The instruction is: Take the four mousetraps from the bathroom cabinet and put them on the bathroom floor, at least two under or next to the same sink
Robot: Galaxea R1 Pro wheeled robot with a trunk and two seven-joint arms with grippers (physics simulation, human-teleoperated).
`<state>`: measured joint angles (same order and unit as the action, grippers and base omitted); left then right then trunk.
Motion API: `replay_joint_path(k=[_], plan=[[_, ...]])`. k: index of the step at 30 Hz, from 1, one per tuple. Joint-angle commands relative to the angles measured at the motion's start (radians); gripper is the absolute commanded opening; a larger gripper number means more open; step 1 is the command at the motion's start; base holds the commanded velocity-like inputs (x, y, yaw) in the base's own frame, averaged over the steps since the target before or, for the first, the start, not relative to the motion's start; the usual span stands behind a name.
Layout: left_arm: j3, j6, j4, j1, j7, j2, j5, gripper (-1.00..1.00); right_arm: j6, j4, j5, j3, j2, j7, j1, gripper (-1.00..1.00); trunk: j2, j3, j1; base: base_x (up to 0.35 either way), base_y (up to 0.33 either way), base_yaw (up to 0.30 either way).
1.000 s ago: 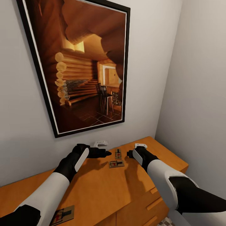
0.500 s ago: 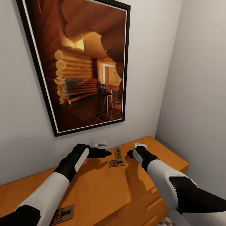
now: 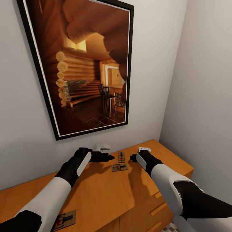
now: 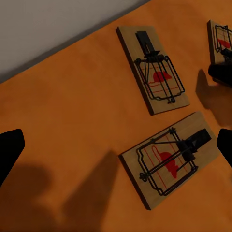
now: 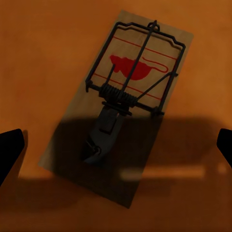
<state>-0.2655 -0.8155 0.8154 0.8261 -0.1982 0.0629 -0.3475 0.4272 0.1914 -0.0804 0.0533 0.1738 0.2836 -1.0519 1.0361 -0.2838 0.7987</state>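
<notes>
The orange-brown cabinet (image 3: 106,193) carries the mousetraps on its flat top. Two mousetraps lie between my hands, one nearer the wall (image 3: 121,157) (image 4: 154,70) and one nearer me (image 3: 119,167) (image 4: 169,159). A third mousetrap (image 3: 66,220) lies at the near left edge. Another mousetrap (image 5: 123,106) sits directly under my right gripper (image 3: 131,158), and its corner (image 4: 220,38) shows beside that gripper's dark tip. My left gripper (image 3: 111,157) hovers left of the pair. Both grippers are open and hold nothing, black fingertips (image 4: 9,150) (image 5: 9,150) spread wide.
A large black-framed picture of a log cabin interior (image 3: 80,64) hangs on the wall behind the cabinet. A side wall (image 3: 206,96) closes the corner at right. Drawer fronts with bar handles (image 3: 158,209) face me, with a sliver of patterned floor (image 3: 170,228) below.
</notes>
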Motion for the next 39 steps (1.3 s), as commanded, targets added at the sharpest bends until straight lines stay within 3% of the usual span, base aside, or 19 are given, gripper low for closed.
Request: replay_joint_path(k=[1,39], plan=[[0.001,-0.004,0.001,0.001,-0.004,0.0,0.004,1.0,0.002,0.002,-0.009,0.005,0.001,0.006,0.0,1.0,0.001,-0.001,0.0,0.0,0.0,0.0],[0.0,-0.004,0.001,0.001,-0.004,0.0,0.004,1.0,0.001,0.002,-0.008,0.006,0.001,0.006,0.0,1.0,0.001,-0.001,0.0,0.0,0.0,0.0]])
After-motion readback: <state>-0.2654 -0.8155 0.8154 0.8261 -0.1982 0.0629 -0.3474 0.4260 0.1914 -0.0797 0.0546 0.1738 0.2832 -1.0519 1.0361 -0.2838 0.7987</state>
